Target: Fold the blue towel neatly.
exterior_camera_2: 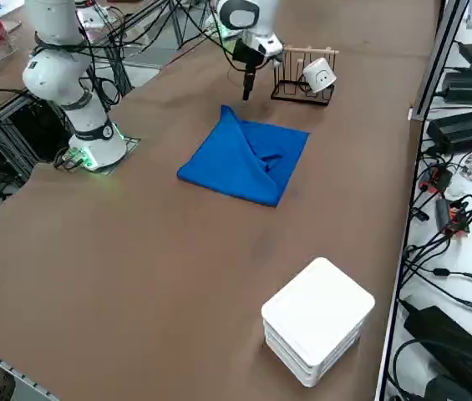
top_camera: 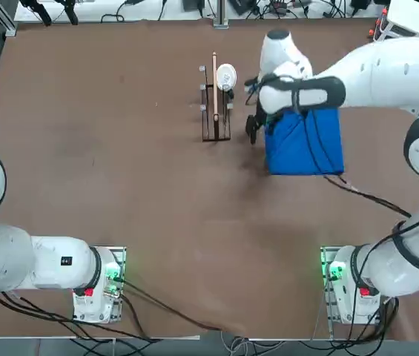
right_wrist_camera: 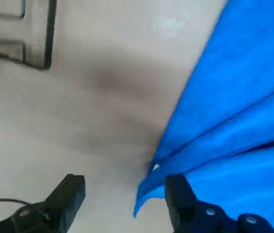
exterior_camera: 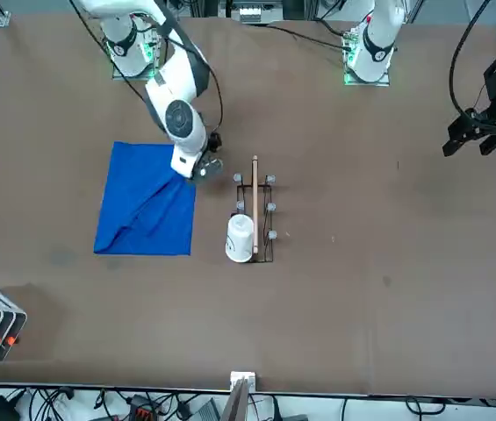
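We judge the blue towel (exterior_camera: 147, 203) soft, light and floppy; our right gripper (right_wrist_camera: 122, 196) hangs wide open, holding nothing, beside its raised corner, the best hold.

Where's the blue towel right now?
In the top view the blue towel lies right of centre, just right of the wire rack, with the open right gripper at its rack-side corner.

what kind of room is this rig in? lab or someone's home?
Most likely a robotics lab, not a home. The arms are bolted to a big brown table, loose cables and power units run along its edge, and the only props are a blue towel, a small wire rack with a white cup and a wooden stick, and a white box.
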